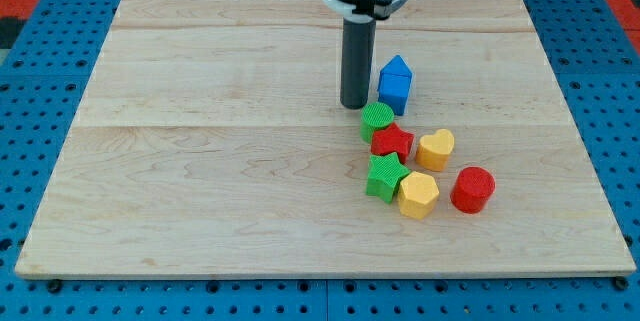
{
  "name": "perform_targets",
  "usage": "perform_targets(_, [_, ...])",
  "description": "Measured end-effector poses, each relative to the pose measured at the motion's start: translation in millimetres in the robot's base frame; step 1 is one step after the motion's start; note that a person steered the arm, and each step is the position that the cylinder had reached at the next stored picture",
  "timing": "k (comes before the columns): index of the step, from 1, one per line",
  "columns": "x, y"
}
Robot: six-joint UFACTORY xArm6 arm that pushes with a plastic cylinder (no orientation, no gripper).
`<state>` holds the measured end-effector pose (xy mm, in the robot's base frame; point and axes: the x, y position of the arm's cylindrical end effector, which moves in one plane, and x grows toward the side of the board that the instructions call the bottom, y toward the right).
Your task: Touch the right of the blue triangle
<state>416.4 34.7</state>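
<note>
Rod's tip (354,107), bare w/ no jaws, nothing held, sits just left of blue triangle (395,84); target right face lies beyond block, opp. side.

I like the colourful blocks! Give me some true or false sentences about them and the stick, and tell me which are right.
1. My tip is on the view's left of the blue triangle. True.
2. There are two red blocks. True: a red star and a red cylinder.
3. The yellow heart sits at the view's top left corner of the wooden board. False: it lies in the cluster right of centre, beside the red star.
4. The green star is above the blue triangle in the view. False: it lies below it, next to the yellow hexagon.
5. A green cylinder lies just below my tip. True.
</note>
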Motion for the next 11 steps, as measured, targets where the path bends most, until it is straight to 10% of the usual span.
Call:
perform_targets(2, [-106,-8])
perform_targets(3, [-102,67])
perform_targets(6, [-27,-3])
perform_targets(9, [-86,125])
perform_targets(11, [-65,82])
